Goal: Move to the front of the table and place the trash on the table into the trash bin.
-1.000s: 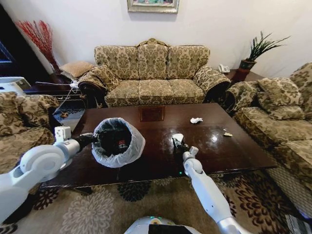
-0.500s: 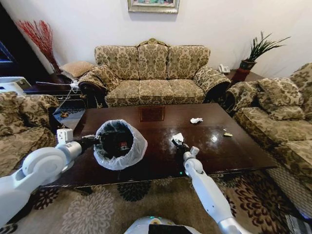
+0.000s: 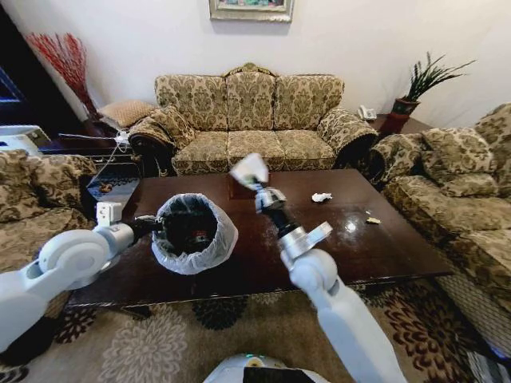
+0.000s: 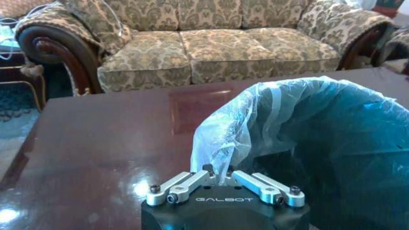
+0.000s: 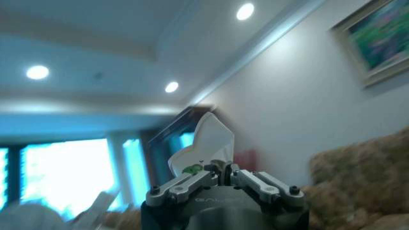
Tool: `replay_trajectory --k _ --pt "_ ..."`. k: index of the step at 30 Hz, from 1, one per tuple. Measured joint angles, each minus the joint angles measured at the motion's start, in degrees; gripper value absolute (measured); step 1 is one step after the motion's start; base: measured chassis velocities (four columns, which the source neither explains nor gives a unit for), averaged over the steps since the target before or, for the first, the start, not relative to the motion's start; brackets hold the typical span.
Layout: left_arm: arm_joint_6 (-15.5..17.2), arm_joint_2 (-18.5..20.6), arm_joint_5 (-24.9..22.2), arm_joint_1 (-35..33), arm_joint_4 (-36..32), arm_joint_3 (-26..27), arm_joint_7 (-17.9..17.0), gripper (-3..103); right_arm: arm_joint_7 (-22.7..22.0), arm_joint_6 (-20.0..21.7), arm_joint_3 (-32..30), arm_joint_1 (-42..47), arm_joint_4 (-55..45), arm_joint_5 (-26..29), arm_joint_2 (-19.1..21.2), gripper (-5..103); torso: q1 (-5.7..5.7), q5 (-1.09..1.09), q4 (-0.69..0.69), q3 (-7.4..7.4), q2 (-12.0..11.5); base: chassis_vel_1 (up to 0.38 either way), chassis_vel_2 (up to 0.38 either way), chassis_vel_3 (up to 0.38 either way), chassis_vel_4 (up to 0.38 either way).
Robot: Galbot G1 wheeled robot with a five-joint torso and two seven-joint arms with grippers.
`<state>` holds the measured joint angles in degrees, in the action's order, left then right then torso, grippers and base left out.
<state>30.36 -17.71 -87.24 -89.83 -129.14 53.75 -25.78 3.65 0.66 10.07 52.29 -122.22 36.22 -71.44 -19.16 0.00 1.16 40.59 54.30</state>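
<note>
In the head view my left gripper (image 3: 153, 227) is shut on the rim of the trash bin (image 3: 194, 233), a black bin lined with a whitish bag, held over the left part of the dark table (image 3: 375, 247). The left wrist view shows that gripper (image 4: 221, 179) pinching the bag's edge (image 4: 236, 139). My right gripper (image 3: 257, 185) is raised above the table, right of and above the bin, shut on a white piece of trash (image 3: 249, 169). The right wrist view has the white piece (image 5: 208, 141) sticking up from that gripper (image 5: 221, 175). A white wad (image 3: 321, 197) and a yellowish scrap (image 3: 373, 220) lie on the table.
A patterned sofa (image 3: 251, 112) stands behind the table, another sofa (image 3: 463, 187) to its right and an armchair (image 3: 32, 195) to its left. A potted plant (image 3: 419, 84) sits on a side table at the back right. Patterned carpet (image 3: 160, 343) lies before the table.
My right arm has lifted off the tabletop with the white piece in its gripper, rising and swinging left toward the bin. The left arm and bin have barely moved.
</note>
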Motion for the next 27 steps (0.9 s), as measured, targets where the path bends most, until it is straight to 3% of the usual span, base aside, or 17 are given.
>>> replay_trajectory --k 6,8,11,14,16,19,20,23,25,27 --pt "0.51 -0.46 -1.78 -0.44 -3.1 0.42 -0.48 0 0.07 -0.94 5.77 -2.47 4.62 -5.42 -2.06 0 0.0 0.0 0.0 0.0 0.0 0.0 0.0 0.0 0.0" --pt "0.54 -0.6 -2.05 -0.23 -3.22 0.57 -0.61 0 -0.07 -0.4 6.35 -2.95 5.34 -6.52 -2.5 10 0.0 0.0 0.01 0.0 0.0 0.0 0.0 0.0 0.0" --pt "0.59 -0.8 -2.11 -0.21 -3.22 0.7 -0.62 0 -0.34 0.06 6.38 -2.91 5.4 -6.77 -2.33 15 0.0 0.0 0.0 0.0 0.0 0.0 0.0 0.0 0.0" --pt "0.68 -1.25 -2.11 -0.31 -2.97 0.73 -0.63 0 -0.41 0.17 5.78 -2.2 5.31 -6.97 -1.72 32 0.0 0.0 0.0 0.0 0.0 0.0 0.0 0.0 0.0" --pt "0.68 -1.29 -2.11 -0.48 -2.89 0.73 -0.62 0 -0.44 0.17 5.55 -1.94 5.11 -6.78 -1.55 32 0.0 0.0 0.0 0.0 0.0 0.0 0.0 0.0 0.0" --pt "0.71 -1.27 -2.09 -0.66 -2.5 0.73 -0.58 0 -0.54 -0.04 4.52 -1.15 4.38 -5.97 -0.91 48 0.0 0.0 0.01 0.0 0.0 0.0 0.0 0.0 0.0" --pt "0.71 -1.27 -2.09 -0.66 -2.5 0.73 -0.58 0 -0.54 -0.04 4.52 -1.15 4.38 -5.97 -0.91 48 0.0 0.0 0.01 0.0 0.0 0.0 0.0 0.0 0.0" --pt "0.71 -0.99 -2.2 -0.48 -2.09 0.92 -0.57 0 -0.83 -1.26 1.94 0.75 2.74 -4.94 -0.69 64 0.0 0.0 0.0 0.0 0.0 0.0 0.0 0.0 0.0" --pt "0.71 -0.99 -2.2 -0.48 -1.95 1.05 -0.58 0 -1.14 -1.6 1.07 1.39 2.32 -4.48 -0.69 64 -0.01 0.0 0.0 0.0 0.0 0.0 0.0 0.0 0.0" --pt "0.71 -1.45 -2.19 -0.48 -1.44 1.62 -0.62 0 -2.89 -4.13 -4.04 4.34 2.13 -1.85 -0.17 75 0.0 0.03 0.0 0.0 0.0 0.0 0.0 0.0 0.0"
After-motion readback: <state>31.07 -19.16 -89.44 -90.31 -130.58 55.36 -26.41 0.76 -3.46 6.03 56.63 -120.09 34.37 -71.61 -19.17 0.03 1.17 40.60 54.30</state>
